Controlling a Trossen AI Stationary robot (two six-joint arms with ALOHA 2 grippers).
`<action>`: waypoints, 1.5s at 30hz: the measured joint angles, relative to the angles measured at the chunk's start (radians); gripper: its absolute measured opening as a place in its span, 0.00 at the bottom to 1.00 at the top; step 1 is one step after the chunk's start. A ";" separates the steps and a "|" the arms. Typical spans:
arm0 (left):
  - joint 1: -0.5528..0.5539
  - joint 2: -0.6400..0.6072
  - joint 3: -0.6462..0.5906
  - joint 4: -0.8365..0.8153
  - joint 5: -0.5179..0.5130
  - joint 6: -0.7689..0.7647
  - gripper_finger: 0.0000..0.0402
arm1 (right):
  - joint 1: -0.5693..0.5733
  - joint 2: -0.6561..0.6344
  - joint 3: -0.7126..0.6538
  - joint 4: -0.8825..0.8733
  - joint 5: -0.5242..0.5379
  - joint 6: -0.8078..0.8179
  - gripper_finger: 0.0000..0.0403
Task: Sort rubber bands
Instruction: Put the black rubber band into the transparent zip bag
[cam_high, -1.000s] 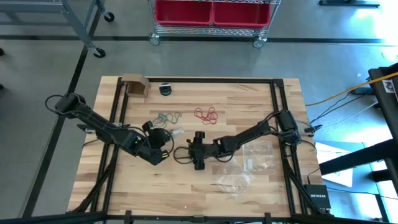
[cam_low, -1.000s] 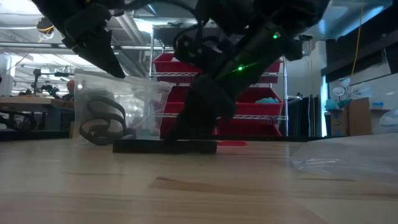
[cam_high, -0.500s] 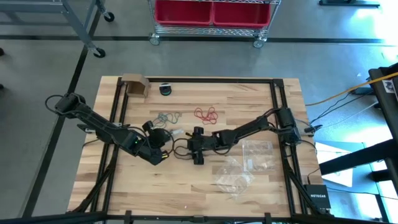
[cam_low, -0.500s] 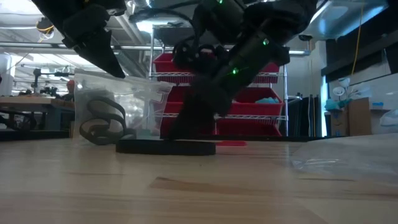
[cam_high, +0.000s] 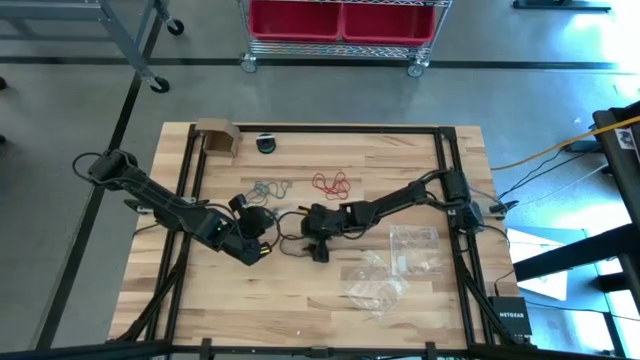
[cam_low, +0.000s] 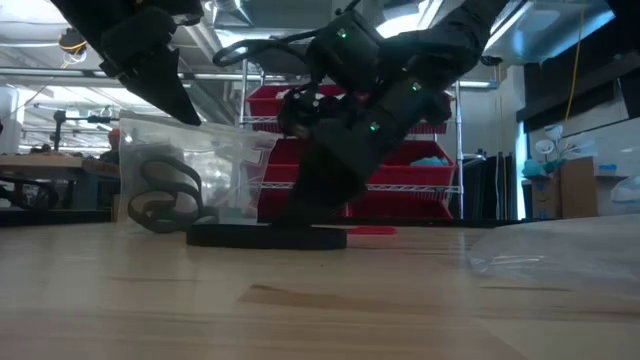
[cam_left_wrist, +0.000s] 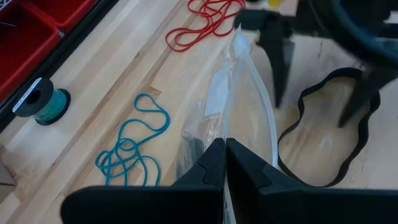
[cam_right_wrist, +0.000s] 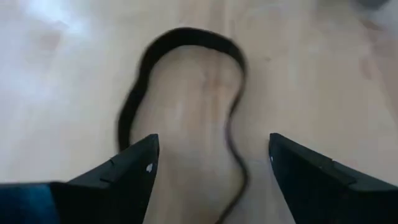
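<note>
Right gripper (cam_right_wrist: 211, 168), fingers spread, we are lowering to straddle the black rubber band (cam_right_wrist: 180, 99) lying flat beside the left gripper (cam_left_wrist: 224, 165)'s pinched zip bag (cam_left_wrist: 239, 93), readying a pickup.

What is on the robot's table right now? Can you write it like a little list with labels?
left gripper: shut on clear zip bag
right gripper: open, over black rubber band lying on table
teal rubber bands: loose beside the bag
red rubber bands: loose pile farther back
spare clear bags: near right arm
</note>
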 joint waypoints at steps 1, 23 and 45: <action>-0.001 0.000 0.000 0.001 0.003 0.000 0.00 | -0.002 0.002 0.000 0.002 -0.020 0.007 0.72; -0.006 0.000 0.000 0.003 0.017 -0.027 0.00 | 0.095 0.006 0.022 0.001 -0.038 0.035 0.72; -0.008 0.000 0.000 0.007 0.022 -0.027 0.00 | 0.152 0.039 0.025 0.010 0.296 0.056 0.35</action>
